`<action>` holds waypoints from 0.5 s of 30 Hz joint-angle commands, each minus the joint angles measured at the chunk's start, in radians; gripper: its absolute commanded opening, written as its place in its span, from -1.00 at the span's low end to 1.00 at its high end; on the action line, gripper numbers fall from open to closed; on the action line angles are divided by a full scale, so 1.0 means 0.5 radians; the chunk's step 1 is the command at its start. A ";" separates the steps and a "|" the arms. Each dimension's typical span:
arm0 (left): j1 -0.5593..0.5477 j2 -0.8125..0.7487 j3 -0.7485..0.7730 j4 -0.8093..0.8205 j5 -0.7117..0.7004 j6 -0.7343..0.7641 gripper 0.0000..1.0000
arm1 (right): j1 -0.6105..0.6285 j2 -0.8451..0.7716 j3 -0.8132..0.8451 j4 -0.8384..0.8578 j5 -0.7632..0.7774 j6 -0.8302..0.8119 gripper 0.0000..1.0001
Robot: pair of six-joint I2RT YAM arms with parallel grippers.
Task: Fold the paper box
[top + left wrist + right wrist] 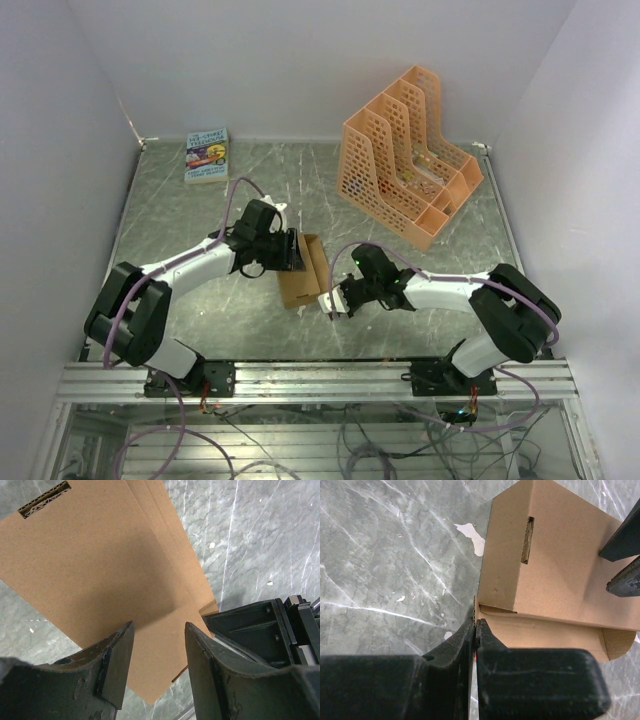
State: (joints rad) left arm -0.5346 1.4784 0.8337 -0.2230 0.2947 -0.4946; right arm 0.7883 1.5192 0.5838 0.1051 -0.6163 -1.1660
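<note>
Plain white walls, grey marbled tabletop, aluminium rail at near edge

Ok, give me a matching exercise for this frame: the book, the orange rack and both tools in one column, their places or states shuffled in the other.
1. book
2. orange file rack
3. left tool
4. right tool

A. shut
B. far left corner
C. open, over the paper box
D. far right corner

Pairs: 1-B, 2-D, 3-C, 4-A
</note>
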 commanded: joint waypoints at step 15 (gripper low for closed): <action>0.079 0.092 -0.030 -0.076 -0.001 0.123 0.16 | -0.097 0.122 0.109 -0.162 -0.082 0.099 -1.00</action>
State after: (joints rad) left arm -0.5137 1.4864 0.8375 -0.2256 0.3309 -0.4740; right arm 0.7547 1.5444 0.6106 0.0792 -0.6621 -1.1481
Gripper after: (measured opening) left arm 0.577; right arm 0.010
